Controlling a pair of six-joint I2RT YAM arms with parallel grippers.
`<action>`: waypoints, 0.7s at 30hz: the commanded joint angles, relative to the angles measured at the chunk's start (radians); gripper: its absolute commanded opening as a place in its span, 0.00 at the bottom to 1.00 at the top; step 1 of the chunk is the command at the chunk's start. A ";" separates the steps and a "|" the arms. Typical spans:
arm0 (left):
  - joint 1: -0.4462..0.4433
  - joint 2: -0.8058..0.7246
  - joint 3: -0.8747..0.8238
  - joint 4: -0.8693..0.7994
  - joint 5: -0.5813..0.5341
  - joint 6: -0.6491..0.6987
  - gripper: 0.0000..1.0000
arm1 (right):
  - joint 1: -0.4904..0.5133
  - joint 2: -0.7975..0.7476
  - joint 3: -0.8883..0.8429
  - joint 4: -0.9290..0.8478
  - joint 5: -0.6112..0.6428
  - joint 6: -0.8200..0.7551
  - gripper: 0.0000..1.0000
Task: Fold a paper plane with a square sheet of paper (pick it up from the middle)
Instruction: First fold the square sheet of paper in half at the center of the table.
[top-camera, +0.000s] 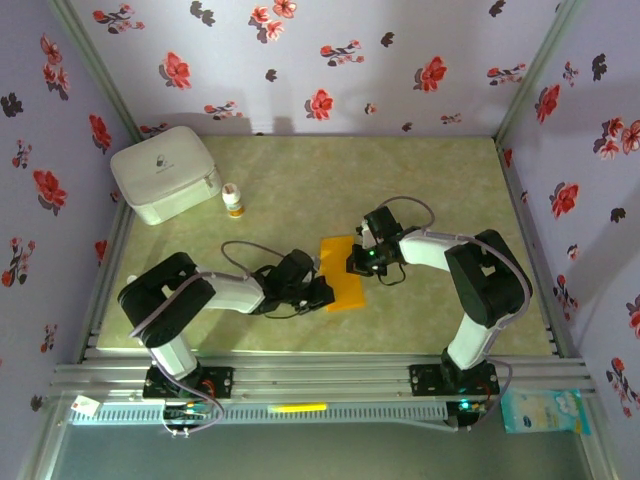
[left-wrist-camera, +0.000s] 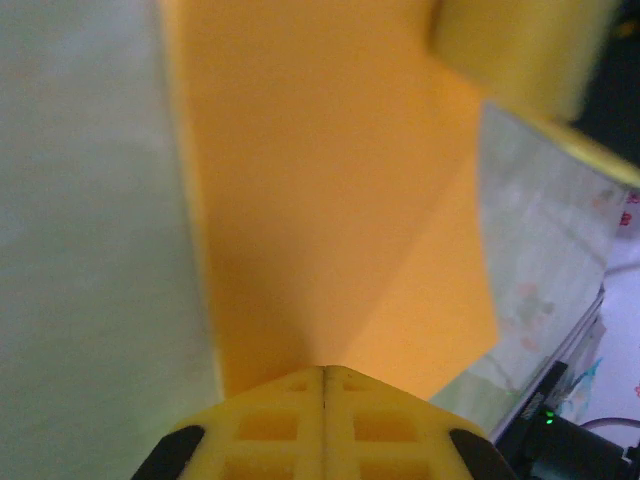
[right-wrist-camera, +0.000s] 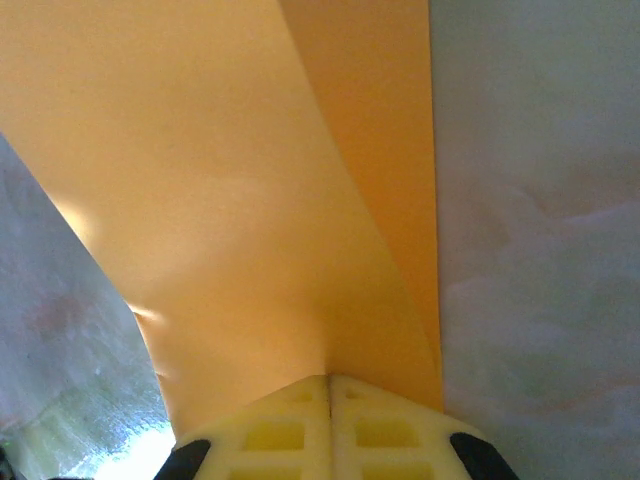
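Pinching the square sheet of paper (top-camera: 343, 275) from both sides: my left jaws are closed on its near-left edge and my right jaws are closed on its right edge, yellow lattice fingers (right-wrist-camera: 270, 435) holding up a curved flap. The paper is thin, smooth and bright orange with a diagonal crease. From above it is possibly a narrow folded strip, mid-desk (top-camera: 430, 190) on the mottled green surface.

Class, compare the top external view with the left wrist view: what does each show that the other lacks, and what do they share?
Top external: the white case and the small bottle beside it. Left wrist: a close look at a shaded bend across the orange paper. Both: that paper pinched at its edge by the shut left hand.
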 joint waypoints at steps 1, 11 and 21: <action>-0.016 0.014 -0.060 0.042 0.023 -0.024 0.03 | -0.008 0.054 -0.067 -0.150 0.138 0.002 0.00; -0.045 -0.033 -0.112 -0.016 0.048 0.016 0.03 | -0.009 0.042 -0.070 -0.162 0.151 -0.002 0.00; -0.079 -0.072 0.083 -0.412 -0.023 0.178 0.03 | -0.009 0.039 -0.072 -0.161 0.151 0.002 0.00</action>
